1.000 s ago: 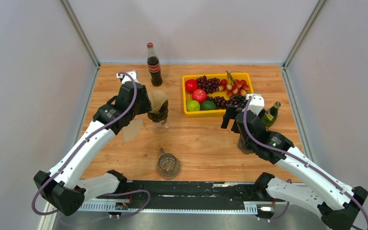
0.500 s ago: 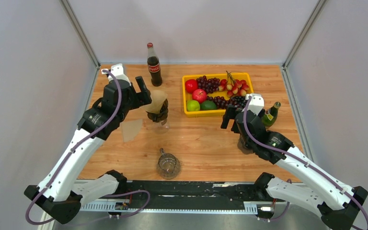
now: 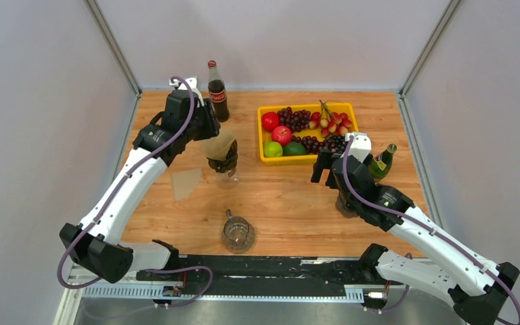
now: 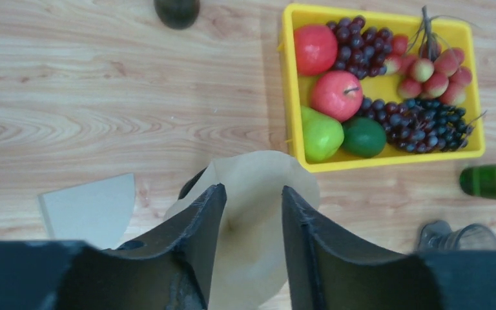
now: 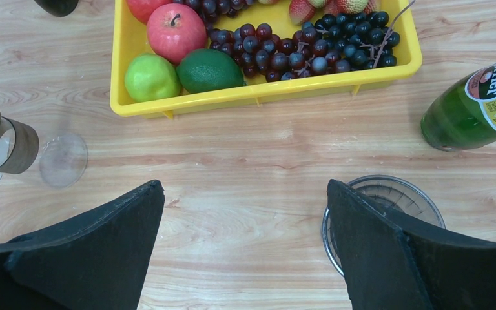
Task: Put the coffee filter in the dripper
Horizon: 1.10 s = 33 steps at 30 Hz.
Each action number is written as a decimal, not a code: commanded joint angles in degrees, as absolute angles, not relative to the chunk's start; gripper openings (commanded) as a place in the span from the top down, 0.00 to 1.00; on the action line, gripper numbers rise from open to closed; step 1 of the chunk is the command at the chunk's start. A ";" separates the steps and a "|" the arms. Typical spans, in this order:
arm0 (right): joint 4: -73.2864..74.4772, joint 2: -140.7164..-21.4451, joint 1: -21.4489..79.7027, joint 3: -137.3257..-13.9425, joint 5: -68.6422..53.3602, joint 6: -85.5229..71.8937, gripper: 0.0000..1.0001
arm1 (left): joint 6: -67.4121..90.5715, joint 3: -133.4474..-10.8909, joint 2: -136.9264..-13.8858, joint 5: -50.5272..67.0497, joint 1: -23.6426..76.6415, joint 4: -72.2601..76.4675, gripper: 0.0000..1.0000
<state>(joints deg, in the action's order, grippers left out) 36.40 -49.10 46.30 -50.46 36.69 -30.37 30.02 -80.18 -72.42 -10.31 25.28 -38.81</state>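
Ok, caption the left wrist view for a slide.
Left hand above the coffee filter in the dripper, fruit tray beyond.

Cola bottle (image 3: 217,91): upright at the far edge of the table (image 3: 291,196), red label, cap on.
Yellow tray (image 5: 258,93): right of centre and mostly full.
Fruit in tray: there's a red apple (image 5: 174,32), and a light green apple (image 5: 150,77) touching a dark green lime (image 5: 209,70) at the near wall, with dark grapes (image 5: 297,55) heaped alongside.
Green bottle (image 5: 471,106): just off the tray's near right corner, Perrier label showing.
Glass mug (image 3: 237,233): alone near the front edge, centre.
Ribbed clear cup (image 5: 387,194): near the green bottle, on the wood.
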 commanded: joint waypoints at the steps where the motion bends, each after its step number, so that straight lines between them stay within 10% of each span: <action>1: 35.07 -48.25 46.05 -50.05 36.42 -29.97 0.00 | 30.08 -80.81 -73.64 -4.39 22.96 -39.28 0.63; 10: 35.07 -48.36 46.05 -49.95 36.19 -29.90 0.00 | 30.08 -77.30 -77.48 1.62 20.88 -39.33 0.81; 33: 35.12 -48.94 45.99 -50.00 36.39 -29.71 0.00 | 25.59 -77.07 -83.98 7.41 20.89 -40.91 0.73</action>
<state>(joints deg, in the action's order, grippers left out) 36.40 -49.10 46.30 -50.39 36.34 -30.33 27.49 -76.05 -83.66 6.39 21.23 -40.53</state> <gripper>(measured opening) 0.997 0.256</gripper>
